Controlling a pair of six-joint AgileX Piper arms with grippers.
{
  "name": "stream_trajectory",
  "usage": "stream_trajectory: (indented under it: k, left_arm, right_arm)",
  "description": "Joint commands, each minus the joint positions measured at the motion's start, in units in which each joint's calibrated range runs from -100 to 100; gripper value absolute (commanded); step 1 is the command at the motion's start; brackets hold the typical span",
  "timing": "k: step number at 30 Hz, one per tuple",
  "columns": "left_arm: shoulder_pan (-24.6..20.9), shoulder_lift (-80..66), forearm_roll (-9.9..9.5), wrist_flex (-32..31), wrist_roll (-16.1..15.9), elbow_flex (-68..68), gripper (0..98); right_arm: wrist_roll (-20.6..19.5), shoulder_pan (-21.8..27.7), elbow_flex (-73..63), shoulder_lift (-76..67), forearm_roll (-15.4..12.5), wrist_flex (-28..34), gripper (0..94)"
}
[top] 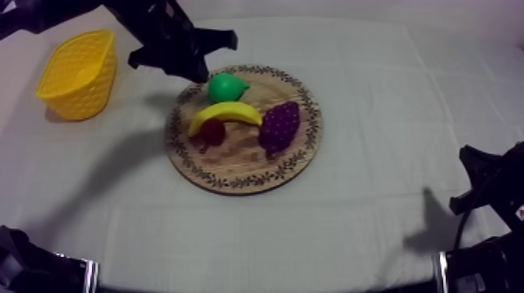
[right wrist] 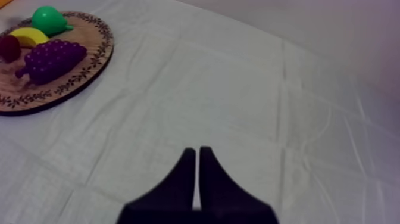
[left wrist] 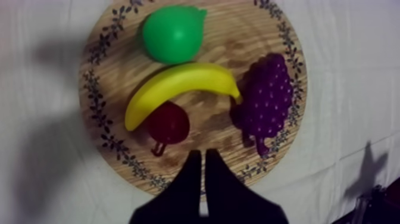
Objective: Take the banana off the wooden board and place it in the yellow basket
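The yellow banana point(top: 226, 115) lies across the middle of the round wooden board point(top: 234, 167), between the green pear point(top: 226, 86) and the small red fruit point(top: 212, 132), with the purple grapes point(top: 281, 126) to its right. My left gripper point(top: 196, 75) hovers over the board's far left rim beside the pear. In the left wrist view its fingers lie together as a narrow wedge point(left wrist: 201, 162) above the board's rim, short of the red fruit point(left wrist: 168, 122) and the banana point(left wrist: 178, 89). The yellow basket point(top: 78, 72) stands at the far left. My right gripper point(right wrist: 196, 156) is shut over bare cloth.
My right arm point(top: 495, 187) rests low at the table's right edge, far from the board point(right wrist: 36, 95). Open cloth lies between the basket and the board, and across the table's whole right half.
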Motion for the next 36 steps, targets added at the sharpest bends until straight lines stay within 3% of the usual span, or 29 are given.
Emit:
stream_trajectory:
  k: [1,6,13,19,24,27,31,36]
  left_arm:
    - [-0.16,0.54,0.03,-0.04,0.57,-0.98,0.1]
    - [-0.45,1.70,-0.13,-1.21,-3.59,-1.81,0.0]
    - [0.12,2.53,0.76,0.05,-25.13,-2.20,0.1]
    - [0.59,2.87,-2.66,7.82,-33.07,-2.24,1.8]
    - [0.67,2.62,-2.93,9.95,-40.49,-3.32,2.8]
    - [1.21,2.37,-3.37,8.71,-43.19,-3.37,3.0]
    - [1.60,2.23,-3.99,7.30,-44.18,-2.57,3.6]
    - [1.27,2.41,-4.20,6.37,-43.86,-1.77,15.7]
  right_arm:
    - [-0.01,0.02,0.04,-0.01,0.00,-0.01,0.4]
    - [-0.01,0.02,0.04,-0.01,0.00,-0.01,0.4]
    - [-0.01,0.02,0.04,-0.01,0.00,-0.01,0.4]
    - [-0.01,0.02,0.04,-0.01,0.00,-0.01,0.4]
    - [-0.01,0.02,0.04,-0.01,0.00,-0.01,0.4]
    - [-0.01,0.02,0.04,-0.01,0.00,-0.01,0.4]
    - [-0.01,0.02,0.04,-0.01,0.00,-0.01,0.4]
    - [-0.01,0.02,0.04,-0.01,0.00,-0.01,0.4]
